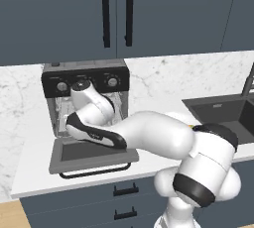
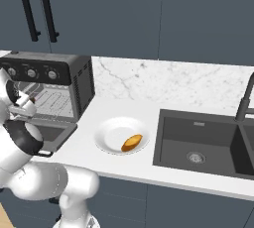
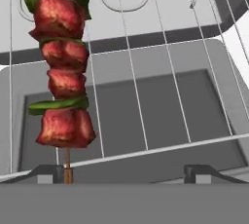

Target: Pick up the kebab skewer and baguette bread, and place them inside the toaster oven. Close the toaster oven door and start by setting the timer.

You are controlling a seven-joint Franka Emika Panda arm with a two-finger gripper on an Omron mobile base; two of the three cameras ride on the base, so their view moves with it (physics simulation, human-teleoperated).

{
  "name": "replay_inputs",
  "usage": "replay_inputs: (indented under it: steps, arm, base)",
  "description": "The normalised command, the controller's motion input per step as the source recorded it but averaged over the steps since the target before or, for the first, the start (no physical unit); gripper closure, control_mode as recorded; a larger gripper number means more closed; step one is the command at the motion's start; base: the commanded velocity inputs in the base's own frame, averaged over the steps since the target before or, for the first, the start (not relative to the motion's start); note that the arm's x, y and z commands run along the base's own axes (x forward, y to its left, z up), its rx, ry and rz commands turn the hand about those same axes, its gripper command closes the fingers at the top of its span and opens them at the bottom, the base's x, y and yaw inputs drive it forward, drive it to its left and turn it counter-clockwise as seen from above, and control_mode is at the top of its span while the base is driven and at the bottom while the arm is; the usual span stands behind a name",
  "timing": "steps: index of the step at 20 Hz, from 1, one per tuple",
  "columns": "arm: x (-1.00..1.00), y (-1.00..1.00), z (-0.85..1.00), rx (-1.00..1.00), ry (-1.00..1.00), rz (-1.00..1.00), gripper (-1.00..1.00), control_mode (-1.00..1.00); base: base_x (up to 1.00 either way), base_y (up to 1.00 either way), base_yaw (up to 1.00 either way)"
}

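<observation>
Hand view: gripper spread open, kebab skewer on wire rack by one fingertip; retreating carelessly could drag it out.

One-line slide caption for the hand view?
Kebab skewer lying on the toaster oven's wire rack, open gripper around its near end.
</observation>
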Motion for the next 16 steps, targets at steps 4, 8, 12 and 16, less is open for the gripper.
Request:
replay_inputs:
  steps: [4, 8, 12, 16]
  arm:
    - [-0.27, -0.34, 0.62, 0.08, -0.07, 0.00, -1.00, -1.00]
    - [-0.61, -0.65, 0.57, 0.14, -0.04, 0.02, -1.00, -1.00]
    - [-0.73, -0.88, 0.33, 0.18, -0.01, 0.10, -1.00, -1.00]
    - [-0.98, -1.00, 0.19, 0.11, -0.09, 0.09, -1.00, -1.00]
  base:
    - [0.00, 0.00, 0.00]
    - [0.00, 0.00, 0.00]
    - [0.00, 0.00, 0.00]
    - [0.00, 0.00, 0.00]
